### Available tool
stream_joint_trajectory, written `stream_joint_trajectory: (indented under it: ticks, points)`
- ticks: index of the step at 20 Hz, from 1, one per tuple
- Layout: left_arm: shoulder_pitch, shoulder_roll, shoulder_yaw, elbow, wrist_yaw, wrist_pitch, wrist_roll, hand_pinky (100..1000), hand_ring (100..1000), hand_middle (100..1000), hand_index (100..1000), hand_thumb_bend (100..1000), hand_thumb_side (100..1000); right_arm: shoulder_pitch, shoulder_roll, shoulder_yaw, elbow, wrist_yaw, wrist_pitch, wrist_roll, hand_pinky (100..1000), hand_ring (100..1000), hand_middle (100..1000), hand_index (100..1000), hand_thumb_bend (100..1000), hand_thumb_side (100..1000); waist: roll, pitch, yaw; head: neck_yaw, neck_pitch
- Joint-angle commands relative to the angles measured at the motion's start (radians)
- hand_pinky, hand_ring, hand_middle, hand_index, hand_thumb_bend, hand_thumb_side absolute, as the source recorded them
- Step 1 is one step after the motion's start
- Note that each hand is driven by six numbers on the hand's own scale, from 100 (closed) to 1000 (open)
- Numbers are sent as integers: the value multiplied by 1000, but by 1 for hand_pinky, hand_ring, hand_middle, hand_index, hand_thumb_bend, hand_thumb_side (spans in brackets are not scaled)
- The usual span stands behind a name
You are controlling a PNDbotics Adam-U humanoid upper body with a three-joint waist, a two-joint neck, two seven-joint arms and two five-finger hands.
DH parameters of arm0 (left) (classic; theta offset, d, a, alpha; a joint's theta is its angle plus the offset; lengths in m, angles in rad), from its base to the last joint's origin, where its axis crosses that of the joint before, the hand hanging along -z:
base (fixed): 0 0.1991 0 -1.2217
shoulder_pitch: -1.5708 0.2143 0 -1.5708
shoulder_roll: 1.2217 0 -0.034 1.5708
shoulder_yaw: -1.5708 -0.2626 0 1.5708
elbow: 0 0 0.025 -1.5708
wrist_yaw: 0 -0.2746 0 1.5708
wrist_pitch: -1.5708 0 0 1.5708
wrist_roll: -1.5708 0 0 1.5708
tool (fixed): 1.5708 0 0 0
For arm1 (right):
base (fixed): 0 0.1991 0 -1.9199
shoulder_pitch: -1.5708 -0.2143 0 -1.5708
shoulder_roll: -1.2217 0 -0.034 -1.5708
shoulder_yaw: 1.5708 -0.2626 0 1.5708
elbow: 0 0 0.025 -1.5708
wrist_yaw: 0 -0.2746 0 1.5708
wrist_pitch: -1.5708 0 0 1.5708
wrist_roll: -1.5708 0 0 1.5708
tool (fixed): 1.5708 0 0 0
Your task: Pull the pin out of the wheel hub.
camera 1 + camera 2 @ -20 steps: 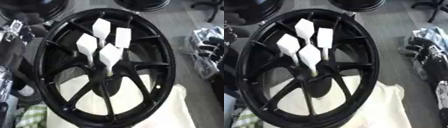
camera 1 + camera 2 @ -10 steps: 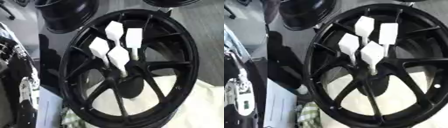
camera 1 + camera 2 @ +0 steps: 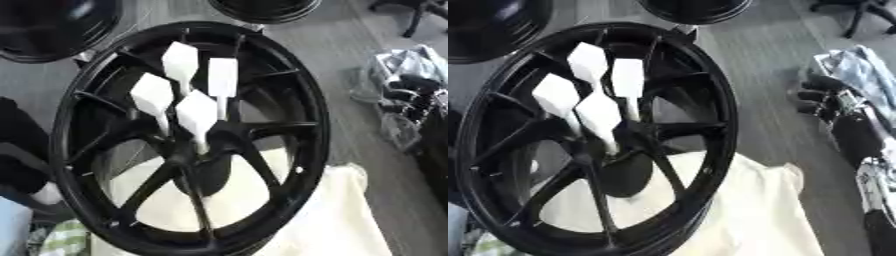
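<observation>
A large black wheel (image 3: 312, 125) lies flat on a cream cloth (image 3: 341, 215), filling the middle of both views. Several white pins with thick, cube-shaped heads stand upright in its hub (image 3: 188, 156). The nearest pin (image 3: 199, 117) rises from the hub's middle, and three others (image 3: 181, 62) (image 3: 222, 77) (image 3: 152, 95) stand close behind it. My right hand (image 3: 822, 96) shows at the right edge, well clear of the wheel, with fingers relaxed and holding nothing. The left hand does not show.
Two more black wheels lie on the grey floor at the top (image 3: 262, 7) and top left (image 3: 52, 25). A pale blue and white bundle (image 3: 859, 60) sits behind my right hand. A dark shape (image 3: 17, 160) fills the left edge.
The whole picture swung right and then back, so the camera moved. The pins stand in the hub as before, and no hand has touched them.
</observation>
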Motion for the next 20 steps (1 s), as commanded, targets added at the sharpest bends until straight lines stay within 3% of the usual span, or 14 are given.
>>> stream_joint_trajectory:
  ticks: [1,2,5,8,12,20]
  points:
    - [-67,-3,-59,73,-12,-30,-98,816,750,761,842,100,334,1,-35,0,-33,3,1,-5,718,790,759,818,100,757,-1,-25,2,-8,2]
    - [-85,-11,-81,95,-22,-36,-141,829,770,778,850,100,441,3,-36,0,-31,7,3,-5,718,790,759,818,100,760,0,-26,3,-10,3]
    - [-122,-37,-156,135,-90,-63,-202,856,810,799,858,100,651,6,-37,2,-27,16,4,-5,718,789,759,818,100,762,3,-28,3,-5,3]
    - [-143,-59,-219,169,-177,-104,-209,861,814,795,861,100,725,7,-39,5,-26,20,5,-4,718,789,758,817,100,762,6,-30,3,-1,7]
    - [-155,-84,-256,236,-259,-167,-210,865,816,793,875,100,738,8,-40,7,-24,23,5,-2,718,789,758,817,100,764,8,-32,3,-2,8]
    - [-158,-115,-274,332,-326,-239,-210,864,782,751,845,100,705,8,-41,11,-19,26,7,0,718,789,758,816,100,766,8,-34,2,4,9]
